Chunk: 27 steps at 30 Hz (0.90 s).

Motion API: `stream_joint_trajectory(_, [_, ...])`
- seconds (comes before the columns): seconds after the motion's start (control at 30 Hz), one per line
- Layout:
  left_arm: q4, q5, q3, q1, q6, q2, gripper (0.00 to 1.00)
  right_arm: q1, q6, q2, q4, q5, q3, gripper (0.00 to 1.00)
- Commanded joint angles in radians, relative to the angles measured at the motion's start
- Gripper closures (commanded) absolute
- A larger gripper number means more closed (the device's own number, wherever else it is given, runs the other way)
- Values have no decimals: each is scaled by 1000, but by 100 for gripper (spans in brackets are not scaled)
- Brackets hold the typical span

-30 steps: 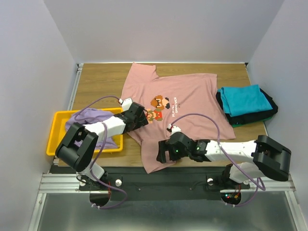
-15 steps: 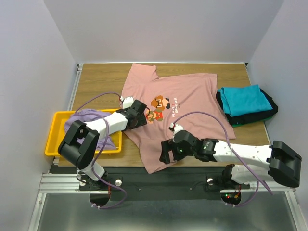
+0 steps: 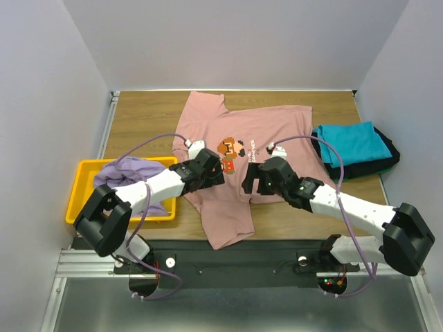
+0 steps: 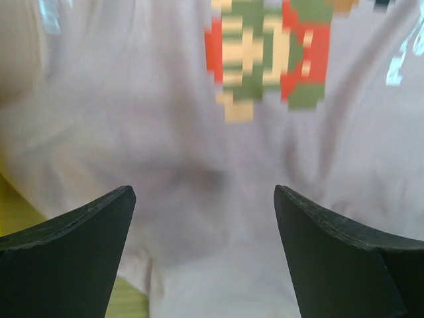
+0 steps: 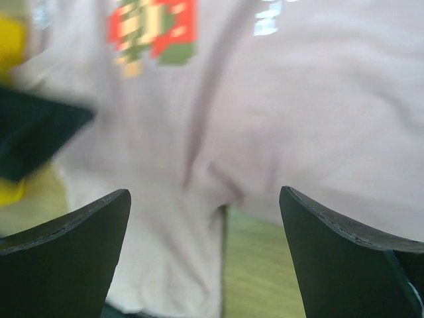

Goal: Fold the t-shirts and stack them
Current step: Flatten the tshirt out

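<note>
- Top external view: the teal shirt [image 3: 349, 143] hides most of the black shirt [image 3: 389, 153].
- Wrist views show the left gripper [image 4: 204, 195] and right gripper [image 5: 205, 197] spread wide over the pink shirt [image 4: 132, 119].

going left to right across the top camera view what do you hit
yellow bin with the lavender t-shirt in it → left gripper → right gripper → teal t-shirt. The pink t-shirt spreads under both grippers, so it is left out of the order.
</note>
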Motion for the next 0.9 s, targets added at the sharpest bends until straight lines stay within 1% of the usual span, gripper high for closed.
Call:
stream_joint_trajectory(0.0, [-4,49,-117,-72,-104,-82,2,-57,-23,27,-9,40,35,0])
stream_joint_trajectory(0.07, [2,57,-151,-99,-159,-107,1,-82,-22,46,-7,38,29,0])
stream_joint_trajectory(0.17, [25,71,-197,-125,-196,-125,2,-128,-17,80,-7,46,24,0])
stream_joint_trajectory(0.3, [48,60,-222,-129,-201,-129,1,-169,-15,109,-6,44,9,0])
stream_joint_trajectory(0.37, [30,37,-220,-128,-206,-109,1,-187,-15,128,-7,43,3,0])
stream_joint_trajectory(0.6, [-70,-28,-239,-126,-243,-66,1,-253,-3,172,-6,29,-28,0])
stream_joint_trajectory(0.77, [-105,4,-237,-117,-240,-66,2,-284,-2,160,-6,28,-51,0])
stream_joint_trajectory(0.83, [-172,-30,-208,-116,-282,-50,2,-295,-2,151,-7,21,-60,0])
stream_joint_trajectory(0.87, [-282,-102,-173,-117,-304,-31,2,-306,0,149,-6,20,-66,0])
